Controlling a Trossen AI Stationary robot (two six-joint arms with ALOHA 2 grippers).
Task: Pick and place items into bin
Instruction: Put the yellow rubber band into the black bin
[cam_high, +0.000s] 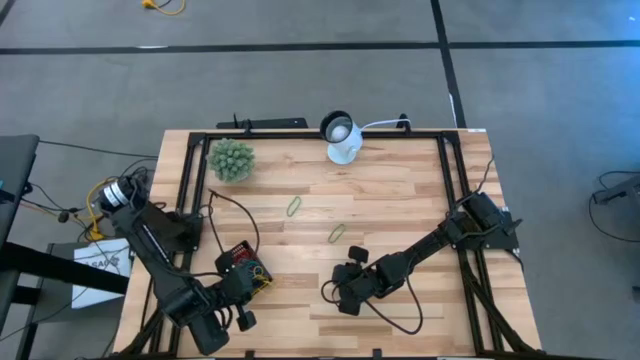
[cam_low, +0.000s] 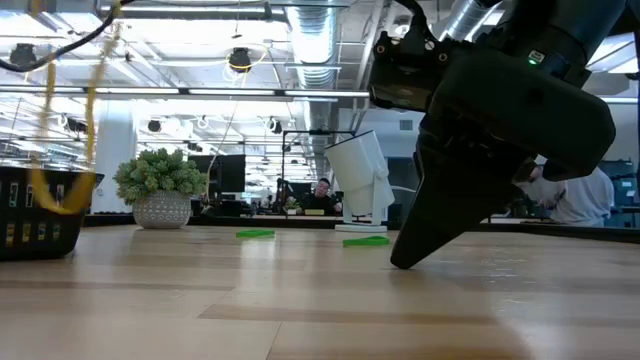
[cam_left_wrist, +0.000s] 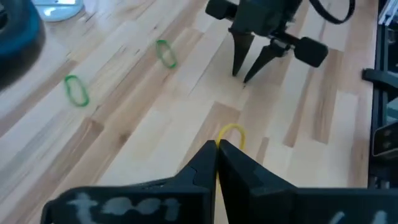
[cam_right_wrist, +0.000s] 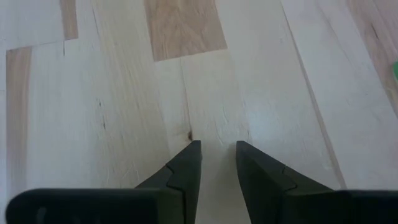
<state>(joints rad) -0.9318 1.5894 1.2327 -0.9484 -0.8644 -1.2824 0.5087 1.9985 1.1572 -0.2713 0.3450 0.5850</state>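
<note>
Low view, nearest the lens: the right gripper (cam_low: 405, 262) is seen pointing down with its tips at the wooden table (cam_low: 300, 300), and in its own wrist view the two dark fingers (cam_right_wrist: 186, 165) are held slightly apart over bare boards, with nothing between them. At the table's left front, the left gripper (cam_left_wrist: 217, 144) is shown closed, its fingertips pinched on a yellow loop (cam_left_wrist: 231, 132) that hangs out past them; a long yellow strand is also seen dangling at the left edge of the low view, in front of the black bin (cam_low: 40, 222). From above, the bin (cam_high: 243, 265) is located at the left front of the table, just beside the left arm's wrist, and red and yellow pieces are visible inside it, though they cannot be counted. Farther toward the middle of the table, two green loops are left lying flat and well apart from both grippers: one (cam_high: 337, 233) nearer the right gripper, the other (cam_high: 294, 207) farther back. Beyond them, a fuzzy green plant ball (cam_high: 231, 160) is set at the far left corner, and a white round lamp (cam_high: 342, 140) is placed at the far edge near the centre. Behind the table, a person (cam_low: 322, 195) is visible in the room.
</note>
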